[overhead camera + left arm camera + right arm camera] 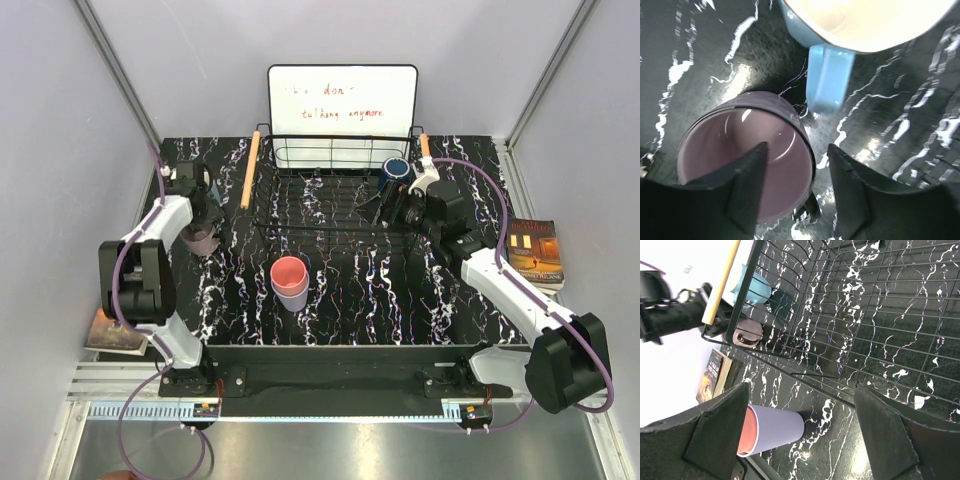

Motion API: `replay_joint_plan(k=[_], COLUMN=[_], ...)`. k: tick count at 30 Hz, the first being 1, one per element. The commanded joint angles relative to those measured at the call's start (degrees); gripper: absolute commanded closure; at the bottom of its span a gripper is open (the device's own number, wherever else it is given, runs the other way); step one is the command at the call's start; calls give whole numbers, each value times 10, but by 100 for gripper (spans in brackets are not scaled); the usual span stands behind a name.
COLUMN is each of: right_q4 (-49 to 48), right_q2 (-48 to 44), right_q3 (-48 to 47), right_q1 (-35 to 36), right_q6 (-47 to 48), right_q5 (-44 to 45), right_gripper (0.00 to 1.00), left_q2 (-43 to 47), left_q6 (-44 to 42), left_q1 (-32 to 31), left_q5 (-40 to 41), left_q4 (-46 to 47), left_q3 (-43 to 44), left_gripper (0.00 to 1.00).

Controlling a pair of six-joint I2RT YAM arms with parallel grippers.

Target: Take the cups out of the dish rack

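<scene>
The black wire dish rack [330, 195] stands at the back middle, also in the right wrist view [865, 315]. A dark navy cup [396, 168] sits at its right rear. A salmon pink cup [288, 271] is nested in the lavender cup [293, 297] on the table in front of the rack, also in the right wrist view [772, 430]. My left gripper [797, 147] is open, one finger inside the mauve cup [745, 165], which stands on the table beside the light blue cup [860, 25]. My right gripper [802, 405] is open and empty over the rack's front right part.
A white board with writing [342, 100] leans behind the rack. One book [535, 250] lies off the table's right edge and another [115, 335] at the left front. The rack's wooden handles [249, 170] run along its sides.
</scene>
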State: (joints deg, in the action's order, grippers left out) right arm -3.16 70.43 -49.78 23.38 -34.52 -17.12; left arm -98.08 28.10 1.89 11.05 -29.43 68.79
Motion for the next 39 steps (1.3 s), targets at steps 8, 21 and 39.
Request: replay_joint_plan(k=[8,21,39], right_q4=[86,238,541], right_q2=[-3,201,580], right_q3=[-61,-313,-812], right_q1=[4,4,4], right_q6=[40,110,126], right_q5=[76,251,440], right_gripper=[7,4,2], left_q2=[190,360,369], left_q6=[10,-9,-16], left_q1=[-88,-322,-415], left_q5=[119,241,229], left_q4=[-69,-77,-32], left_q3=[30,-6,-48], left_gripper=[32,19,17])
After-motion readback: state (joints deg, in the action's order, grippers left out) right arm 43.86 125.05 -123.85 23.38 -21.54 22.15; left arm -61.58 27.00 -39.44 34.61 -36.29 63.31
